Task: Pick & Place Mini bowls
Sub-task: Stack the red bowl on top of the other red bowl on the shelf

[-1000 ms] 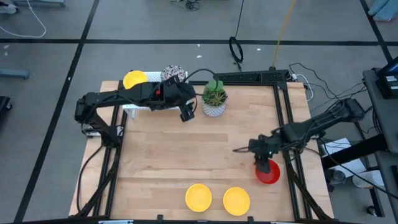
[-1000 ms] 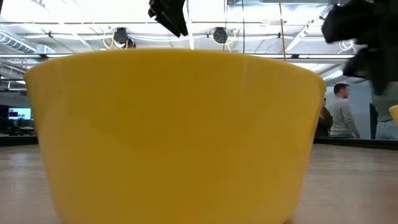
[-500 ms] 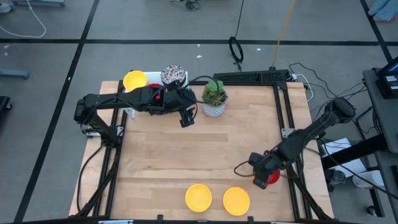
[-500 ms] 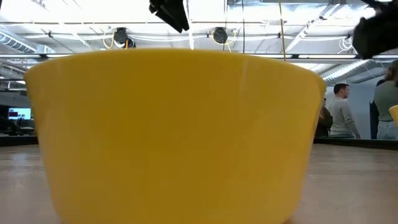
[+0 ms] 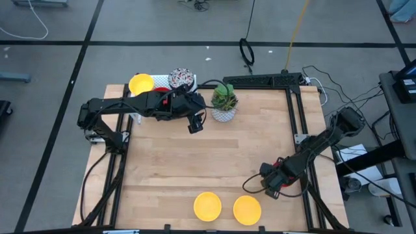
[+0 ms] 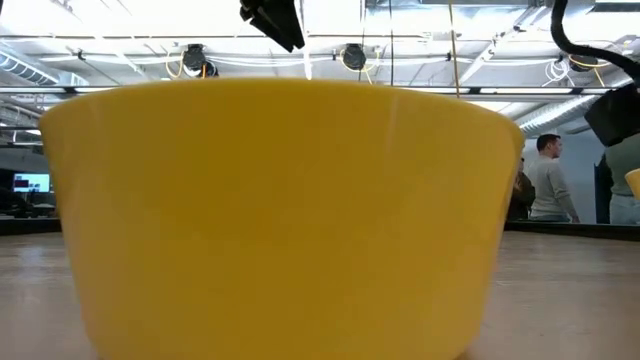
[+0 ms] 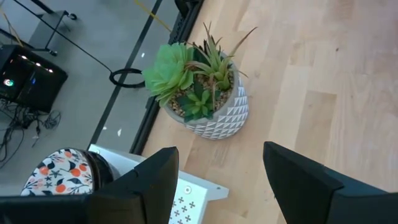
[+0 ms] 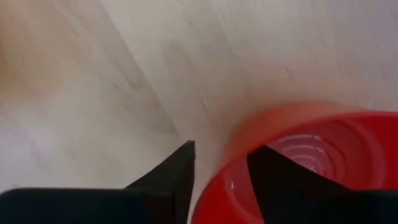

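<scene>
My right gripper [image 5: 273,182] is down at the table's near right, closing on a red mini bowl [image 5: 282,192] that it mostly hides from above. Two yellow mini bowls [image 5: 208,205] [image 5: 247,209] sit on their bases at the near edge; one yellow bowl [image 6: 280,220] fills the low view. At the far left, another yellow bowl [image 5: 141,83] and a floral white bowl [image 5: 182,78] sit by a white rack [image 7: 194,193]. My left gripper [image 5: 195,122] hangs open above the table beside them, touching nothing. My right gripper [image 8: 221,182] is astride the red bowl's rim [image 8: 219,169] but does not grip it yet, one finger [image 8: 277,180] inside the bowl and the other finger [image 8: 177,177] outside the wall. It comes from above, slanting down. The bowl seems to stand on the table.
A white pot with a green plant [image 5: 224,106] stands just right of my left gripper. Black frame rails [image 5: 296,130] run along the table's right and far sides. Bare wood [image 5: 214,159] lies across the middle. People stand in the room behind [image 6: 548,180].
My right gripper has moved toward the near edge and come down over the red bowl, which stood just nearward of it a second ago and is now mostly covered by it. The right arm's elbow has swung nearer as well.
</scene>
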{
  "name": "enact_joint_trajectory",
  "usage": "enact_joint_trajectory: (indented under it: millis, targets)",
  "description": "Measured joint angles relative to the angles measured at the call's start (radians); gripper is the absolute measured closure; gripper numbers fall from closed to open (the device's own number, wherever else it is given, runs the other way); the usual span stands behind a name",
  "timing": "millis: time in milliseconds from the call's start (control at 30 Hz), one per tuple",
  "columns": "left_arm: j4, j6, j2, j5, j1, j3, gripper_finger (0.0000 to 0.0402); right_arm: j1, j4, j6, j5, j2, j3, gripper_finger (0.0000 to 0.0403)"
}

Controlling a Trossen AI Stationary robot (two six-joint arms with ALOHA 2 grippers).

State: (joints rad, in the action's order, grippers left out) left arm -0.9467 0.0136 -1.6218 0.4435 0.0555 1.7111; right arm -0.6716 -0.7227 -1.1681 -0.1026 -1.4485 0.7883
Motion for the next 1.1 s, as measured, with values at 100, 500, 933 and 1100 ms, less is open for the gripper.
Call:
enact_joint_trajectory:
  millis: [100, 500, 933, 1100]
  targets:
    - [0.0, 0.0, 0.0, 0.0, 0.0, 0.0, 0.0163, 0.003, -0.004, 0.029, 0.0, -0.001, 0.0, 0.0309]
    - [0.0, 0.012, 0.0, -0.001, 0.0, 0.0, 0.0163, 0.04, -0.006, 0.157, 0.032, 0.008, 0.002, 0.0399]
    - [-0.066, 0.131, 0.0, -0.062, -0.001, 0.0, 0.0163, 0.35, 0.235, 0.676, 0.128, 0.026, 0.07, 0.0403]
    - [-0.193, 0.191, 0.0, -0.061, -0.004, 0.0, 0.0163, 0.461, 0.368, 0.879, 0.128, 0.003, 0.098, 0.0403]
